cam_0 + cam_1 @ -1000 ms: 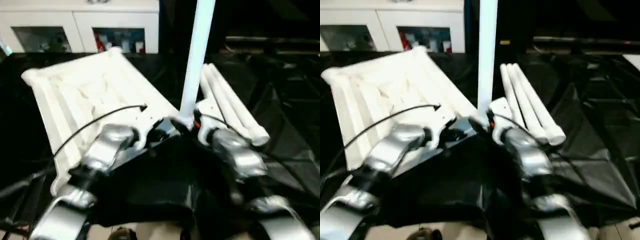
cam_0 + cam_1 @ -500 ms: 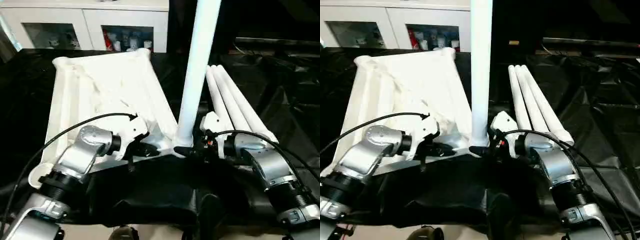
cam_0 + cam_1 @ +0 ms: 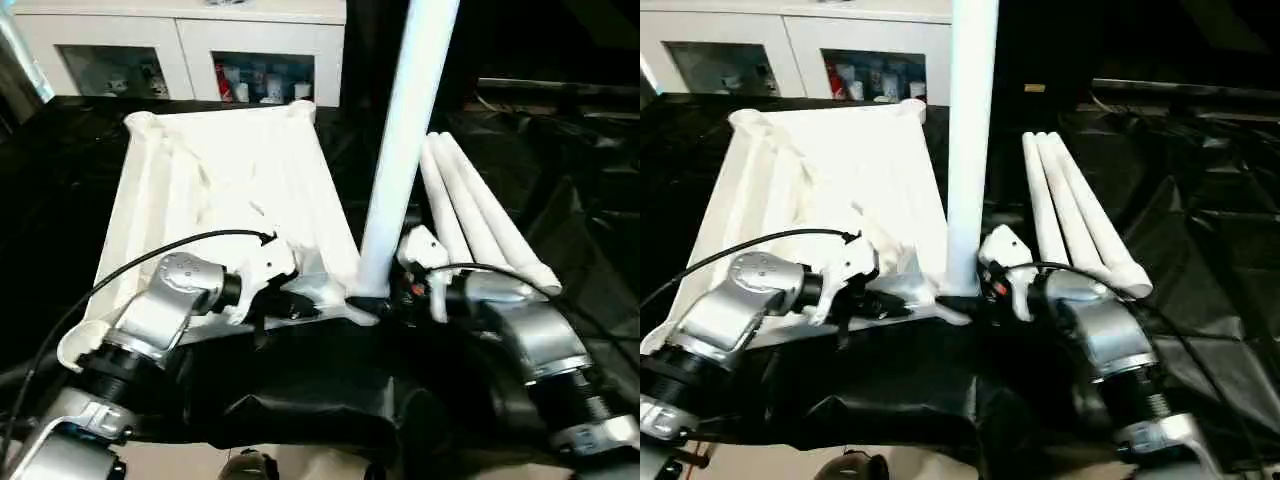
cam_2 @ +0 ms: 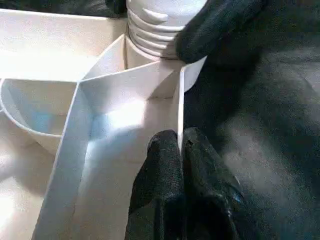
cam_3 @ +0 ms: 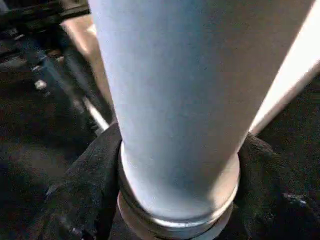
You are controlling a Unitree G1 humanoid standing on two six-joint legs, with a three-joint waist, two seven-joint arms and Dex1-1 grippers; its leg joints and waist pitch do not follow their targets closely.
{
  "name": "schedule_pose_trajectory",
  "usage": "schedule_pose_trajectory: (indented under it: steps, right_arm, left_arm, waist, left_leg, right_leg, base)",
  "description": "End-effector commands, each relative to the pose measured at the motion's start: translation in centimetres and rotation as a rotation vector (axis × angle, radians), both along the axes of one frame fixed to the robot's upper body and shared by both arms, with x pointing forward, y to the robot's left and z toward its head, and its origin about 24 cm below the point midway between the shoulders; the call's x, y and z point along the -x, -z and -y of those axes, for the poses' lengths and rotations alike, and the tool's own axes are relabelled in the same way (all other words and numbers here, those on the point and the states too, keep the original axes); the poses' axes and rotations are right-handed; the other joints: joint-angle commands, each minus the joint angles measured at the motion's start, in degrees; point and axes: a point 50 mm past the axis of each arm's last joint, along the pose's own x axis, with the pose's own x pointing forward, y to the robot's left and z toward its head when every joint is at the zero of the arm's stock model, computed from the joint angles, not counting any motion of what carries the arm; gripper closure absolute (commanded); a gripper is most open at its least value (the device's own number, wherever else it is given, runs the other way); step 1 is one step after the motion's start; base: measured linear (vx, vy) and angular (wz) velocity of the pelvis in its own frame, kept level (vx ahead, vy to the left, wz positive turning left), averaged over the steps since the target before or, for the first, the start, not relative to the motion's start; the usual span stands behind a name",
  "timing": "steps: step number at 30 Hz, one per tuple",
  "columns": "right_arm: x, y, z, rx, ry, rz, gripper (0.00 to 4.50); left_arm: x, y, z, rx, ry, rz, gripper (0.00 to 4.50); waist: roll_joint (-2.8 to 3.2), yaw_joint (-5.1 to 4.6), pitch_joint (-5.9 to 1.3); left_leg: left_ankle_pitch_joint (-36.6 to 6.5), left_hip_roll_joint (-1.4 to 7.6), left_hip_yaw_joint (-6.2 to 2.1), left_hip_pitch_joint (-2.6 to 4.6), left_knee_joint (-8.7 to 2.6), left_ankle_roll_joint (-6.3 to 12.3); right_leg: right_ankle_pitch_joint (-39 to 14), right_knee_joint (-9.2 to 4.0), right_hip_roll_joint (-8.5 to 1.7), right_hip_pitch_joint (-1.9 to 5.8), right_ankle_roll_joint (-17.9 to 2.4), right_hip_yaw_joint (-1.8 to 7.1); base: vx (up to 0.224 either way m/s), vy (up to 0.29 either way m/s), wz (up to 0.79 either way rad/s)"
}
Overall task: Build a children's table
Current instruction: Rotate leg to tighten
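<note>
The children's table top (image 3: 220, 170) lies upside down on black cloth, its ribbed underside facing up. One white leg (image 3: 405, 150) stands upright in the near right corner socket, and its threaded end (image 4: 155, 25) shows there. My left gripper (image 3: 300, 305) is shut on a thin wall of the table top (image 4: 179, 100) right beside that socket. My right gripper (image 3: 385, 305) reaches in from the right, with a black finger (image 5: 90, 190) pressed against each side of the leg's base (image 5: 175, 150). Three more legs (image 3: 475, 220) lie side by side on the cloth to the right.
Black cloth (image 3: 580, 180) covers the work surface, wrinkled at the right and bunched up in front near my arms. A white cabinet with glass doors (image 3: 190, 50) stands behind the table top. Black cables run along both forearms.
The camera has shifted a little. My right gripper's fingers have drawn in around the base of the upright leg. The left gripper keeps its hold on the table top.
</note>
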Motion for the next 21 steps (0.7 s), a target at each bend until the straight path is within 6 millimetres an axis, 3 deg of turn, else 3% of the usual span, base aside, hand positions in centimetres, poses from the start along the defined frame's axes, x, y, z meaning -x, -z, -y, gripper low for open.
schedule_pose_trajectory:
  steps: [1, 5, 9, 10, 17, 18, 21]
  right_arm:
    - [-0.8, 1.9, -2.3, -0.014, 0.19, -0.07, 1.76]
    - [-1.7, 2.5, -3.8, -0.035, 0.378, -0.108, 1.76]
    - [-2.1, 2.4, -5.8, -0.015, 0.391, -0.092, 1.76]
    - [-2.2, 1.9, -6.8, -0.05, 0.361, -0.08, 1.41]
    - [-2.5, 1.0, -6.7, -0.057, 0.31, -0.025, 0.62]
    - [-2.3, 0.8, -6.2, -0.042, 0.266, -0.001, 0.57]
    - [-2.1, 0.6, -5.6, -0.034, 0.202, 0.02, 0.52]
  left_arm:
    - [-1.7, -1.8, 3.4, 0.072, -0.091, 0.08, 4.5]
    - [-2.7, -2.1, 5.0, 0.078, -0.187, 0.097, 4.5]
    - [-3.1, -2.3, 6.3, 0.09, -0.21, 0.112, 4.5]
    - [-3.0, -2.5, 6.9, 0.098, -0.2, 0.115, 4.5]
    - [-2.4, -2.2, 6.7, 0.11, -0.141, 0.111, 4.5]
    - [-2.0, -2.1, 6.5, 0.119, -0.098, 0.114, 4.5]
    - [-1.7, -2.0, 6.2, 0.124, -0.069, 0.112, 4.5]
  waist:
    - [0.23, -0.69, -4.4]
    - [0.47, -1.64, -4.47]
    - [0.41, -2.28, -4.47]
    - [0.52, -2.23, -4.5]
    - [0.66, -2.31, -4.64]
    - [0.32, -2.32, -4.9]
    - [0.46, -2.18, -5.02]
  left_leg:
    - [-22.4, 3.02, -2.25, 2.06, -4.51, -2.74]
    - [-23.7, 2.75, -2.62, 1.88, -4.47, -2.73]
    - [-24.8, 2.51, -2.58, 1.97, -4.36, -1.97]
    - [-24.8, 2.57, -2.52, 2.04, -4.37, -1.63]
    - [-25.1, 2.83, -2.53, 1.91, -4.72, -1.57]
    - [-24.6, 2.83, -2.49, 1.71, -4.72, -1.36]
    - [-22.8, 2.93, -2.28, 1.61, -4.68, -1.0]
  right_leg:
    - [-29.2, -5.31, -4.59, 1.64, -9.7, 2.5]
    - [-30.8, -5.87, -4.66, 1.75, -8.3, 2.09]
    - [-31.4, -6.4, -4.46, 1.61, -7.7, 1.85]
    - [-31.3, -6.43, -4.46, 1.51, -7.5, 1.92]
    - [-27.6, -5.96, -4.31, 1.69, -8.9, 2.0]
    - [-26.6, -5.8, -4.35, 2.04, -9.2, 2.02]
    - [-24.4, -5.57, -4.45, 2.07, -9.8, 2.31]
  base:
    - [0.0, 0.0, 0.0]
    - [0.0, 0.0, 0.0]
    - [0.0, 0.0, 0.0]
    - [0.0, 0.0, 0.0]
    - [0.0, 0.0, 0.0]
    - [0.0, 0.0, 0.0]
    - [0.0, 0.0, 0.0]
